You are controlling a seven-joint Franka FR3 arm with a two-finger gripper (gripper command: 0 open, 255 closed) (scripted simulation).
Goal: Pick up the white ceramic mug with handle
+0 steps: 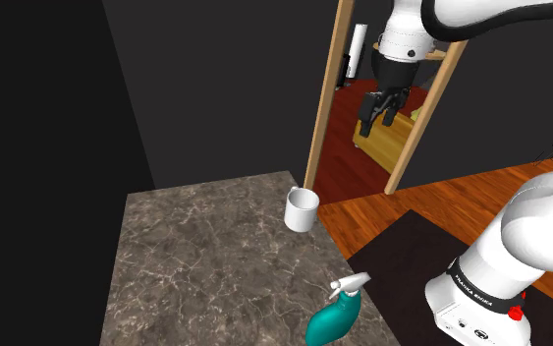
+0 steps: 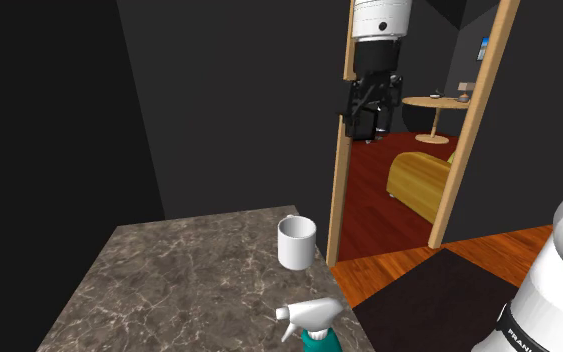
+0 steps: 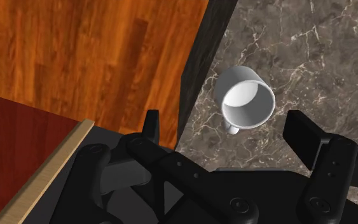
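In the shoulder view one white mug (image 1: 303, 208) stands at the marble surface's (image 1: 205, 256) far right corner and one teal spray bottle (image 1: 335, 315) by its near edge; in the second exterior view the single gripper (image 2: 366, 125) hangs high above; in the wrist view its fingers stand apart, so I would descend straight and straddle the mug's wall.

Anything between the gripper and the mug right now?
Nothing. In the shoulder view, the gap from the gripper down to the white mug is bare air.
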